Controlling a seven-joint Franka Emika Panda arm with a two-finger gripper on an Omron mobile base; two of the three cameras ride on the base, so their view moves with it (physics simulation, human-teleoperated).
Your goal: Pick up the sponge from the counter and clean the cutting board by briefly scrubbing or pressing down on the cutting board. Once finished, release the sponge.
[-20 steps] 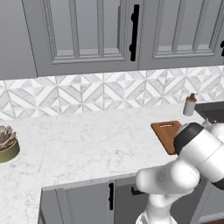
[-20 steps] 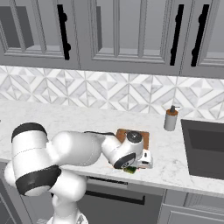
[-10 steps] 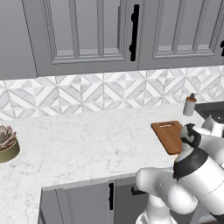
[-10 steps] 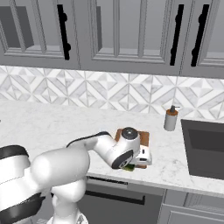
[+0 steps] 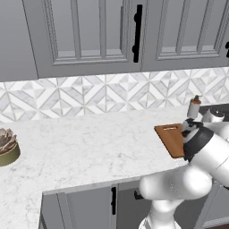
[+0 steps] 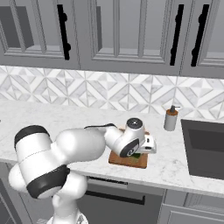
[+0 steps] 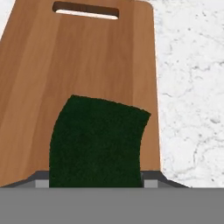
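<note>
The sponge (image 7: 97,142) is on the board (image 7: 65,65), held in the gripper (image 6: 142,151) (pickup apparently done). Scrubbing is seemingly happening; release remains. Finger state: closed.

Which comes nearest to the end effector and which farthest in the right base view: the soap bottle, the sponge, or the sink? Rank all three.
1. The sponge, right beneath the end effector, on the cutting board.
2. The soap bottle, behind and to its right, by the backsplash.
3. The sink, far right.

Grey cabinets (image 5: 89,31), patterned tile backsplash (image 5: 103,94)
</note>
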